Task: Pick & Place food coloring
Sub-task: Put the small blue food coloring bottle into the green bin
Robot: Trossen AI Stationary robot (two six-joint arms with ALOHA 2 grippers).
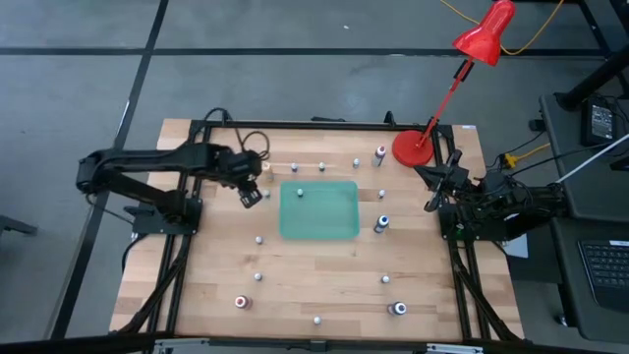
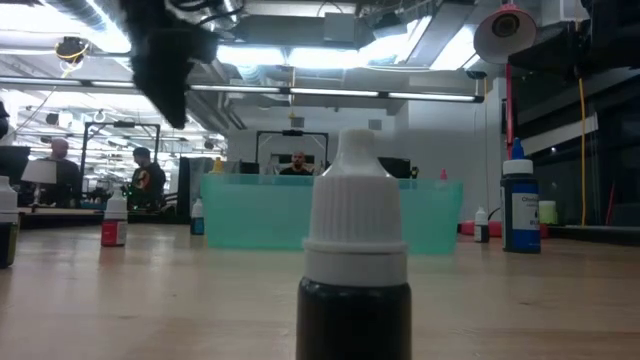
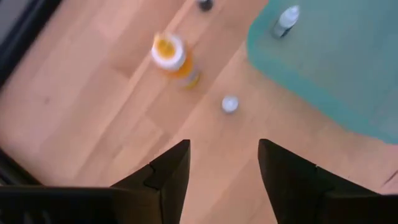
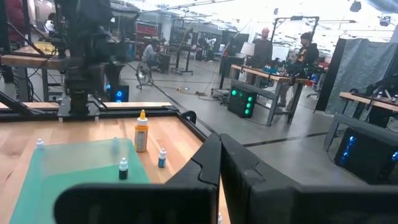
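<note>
Several tiny food coloring bottles stand scattered on their bases over the wooden table (image 1: pixel 206 265). One stands upright in the green tray (image 1: pixel 334 221) near its left edge (image 1: pixel 300 193). An orange-bodied bottle (image 3: pixel 175 59) and a small white-capped one (image 3: pixel 230 104) stand on the wood just left of the tray. My left gripper (image 1: pixel 250 195) hovers above the table beside them, open and empty (image 3: pixel 224 171), pointing steeply down. My right gripper (image 1: pixel 432 192) waits shut at the table's right edge (image 4: pixel 219 163). A dark bottle (image 2: pixel 355 260) stands close to the low camera.
A red desk lamp stands with its base (image 1: pixel 411 147) on the far right corner, its head (image 1: pixel 486 34) raised beyond the table. A blue-capped bottle (image 1: pixel 381 224) stands by the tray's right edge. Black frame rails (image 1: pixel 177 275) run along the table's sides. People sit in the room behind.
</note>
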